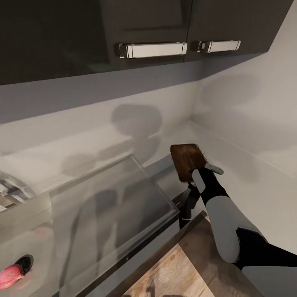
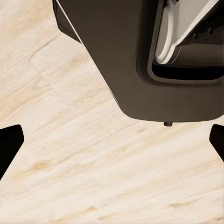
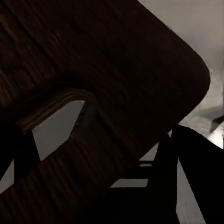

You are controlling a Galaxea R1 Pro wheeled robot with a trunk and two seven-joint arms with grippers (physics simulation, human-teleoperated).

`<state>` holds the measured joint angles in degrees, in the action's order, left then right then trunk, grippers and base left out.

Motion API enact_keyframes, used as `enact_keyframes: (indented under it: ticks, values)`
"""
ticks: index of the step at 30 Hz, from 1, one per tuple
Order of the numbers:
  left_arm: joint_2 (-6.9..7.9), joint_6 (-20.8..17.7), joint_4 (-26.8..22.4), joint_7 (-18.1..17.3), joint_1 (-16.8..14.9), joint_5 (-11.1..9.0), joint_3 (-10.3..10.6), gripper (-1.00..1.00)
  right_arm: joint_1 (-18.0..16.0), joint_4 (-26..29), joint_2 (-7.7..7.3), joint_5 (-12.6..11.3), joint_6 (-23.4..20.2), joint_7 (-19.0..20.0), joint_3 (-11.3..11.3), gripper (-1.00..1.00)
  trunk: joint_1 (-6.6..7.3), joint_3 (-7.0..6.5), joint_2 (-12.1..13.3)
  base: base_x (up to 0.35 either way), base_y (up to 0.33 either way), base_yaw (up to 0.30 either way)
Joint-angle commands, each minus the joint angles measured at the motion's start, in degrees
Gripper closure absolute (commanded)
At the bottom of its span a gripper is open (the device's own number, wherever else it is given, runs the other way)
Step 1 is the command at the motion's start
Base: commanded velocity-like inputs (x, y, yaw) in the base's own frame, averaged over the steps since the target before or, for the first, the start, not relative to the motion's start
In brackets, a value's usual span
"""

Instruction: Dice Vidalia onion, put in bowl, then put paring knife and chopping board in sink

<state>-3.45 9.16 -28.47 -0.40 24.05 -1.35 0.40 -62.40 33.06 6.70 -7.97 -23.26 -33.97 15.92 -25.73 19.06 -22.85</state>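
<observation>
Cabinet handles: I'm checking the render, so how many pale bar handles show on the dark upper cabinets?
2. One long pale bar handle on the middle door, one shorter pale bar handle on the door to its right. More may lie outside the picture.

Your right arm (image 1: 225, 222) is built of smooth glossy white shells broken by matte black joint sections: a rounded white forearm casing, a black band at the elbow, and a further white shell lower down. The wrist narrows to black, with a slim white plate along its side and a small grey tab projecting from it. Your right pincer (image 3: 93, 186) has dark, flat, angular fingers. Your left pincer (image 2: 112, 144) shows two black fingertips (image 2: 9, 147), beneath a dark rounded housing with a white curved part inside.
</observation>
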Motion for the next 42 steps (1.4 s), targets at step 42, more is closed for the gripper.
enact_keyframes:
  ticks: [42]
  values:
    - [-0.42,0.07,-0.10,0.21,0.03,-0.15,-0.05,-1.00,0.00,-0.11,0.07,-0.64,-0.97,-1.28,0.34,1.00,-0.06,-1.90,-0.07,0.000,0.000,0.000]
